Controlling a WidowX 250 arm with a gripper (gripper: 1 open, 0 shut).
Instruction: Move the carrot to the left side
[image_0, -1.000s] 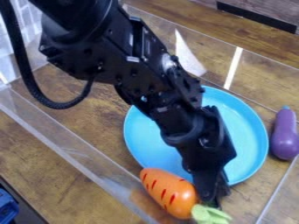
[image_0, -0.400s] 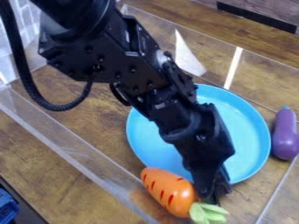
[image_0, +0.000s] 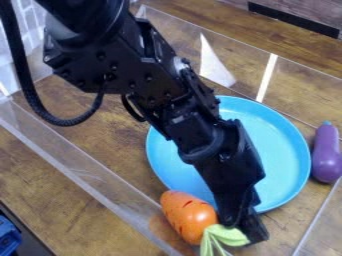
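The carrot (image_0: 187, 214), orange with dark stripes, lies on the wooden table at the bottom edge of the camera view, just in front of the blue plate. Its light green leafy top (image_0: 225, 240) points right and down. My black arm reaches down from the upper left. My gripper (image_0: 245, 228) sits right at the leafy top, at the carrot's right end. The dark fingers (image_0: 241, 214) blend together, so I cannot make out the gap between them or whether they still hold the leaves.
A blue plate (image_0: 274, 150) lies behind the carrot, partly under my arm. A purple eggplant (image_0: 326, 152) rests at the right edge. Clear plastic walls (image_0: 80, 165) fence the table in on the left and near sides, close to the carrot.
The carrot's leafy top has shifted a little left and down, and the orange body sits slightly higher. My arm has moved slightly.
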